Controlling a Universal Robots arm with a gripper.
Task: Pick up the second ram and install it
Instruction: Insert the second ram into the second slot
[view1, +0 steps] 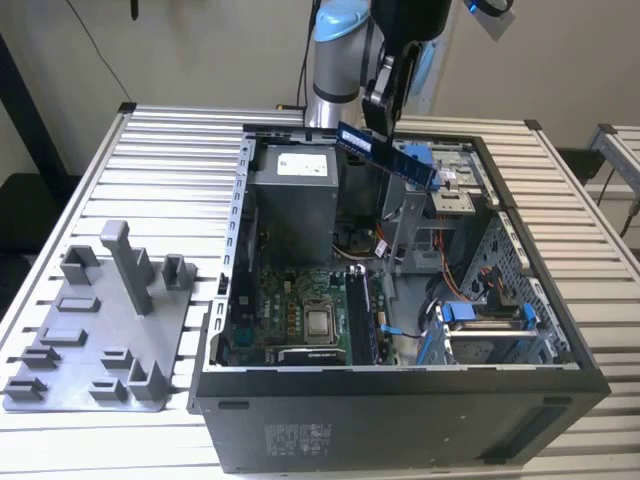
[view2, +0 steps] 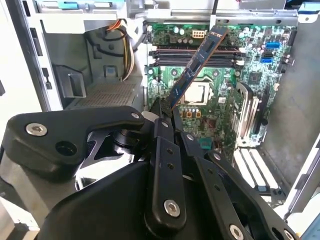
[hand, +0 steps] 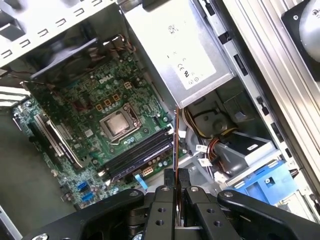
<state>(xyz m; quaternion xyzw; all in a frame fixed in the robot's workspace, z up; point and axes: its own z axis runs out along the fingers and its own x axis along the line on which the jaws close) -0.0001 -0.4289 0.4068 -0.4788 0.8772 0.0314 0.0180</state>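
My fingers (view2: 161, 114) are clamped on the middle of the slim dark blue-black memory stick (view2: 197, 65), holding it tilted above the green motherboard (view2: 225, 85) in the open black case (view1: 400, 420).

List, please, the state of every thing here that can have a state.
computer case: lying on its side, open.
second ram: held, tilted, above the motherboard, not yet in a slot.
gripper: jaws shut on the second ram.
processor: in its socket, uncovered.
holder tray: flat on the table, beside the computer case.
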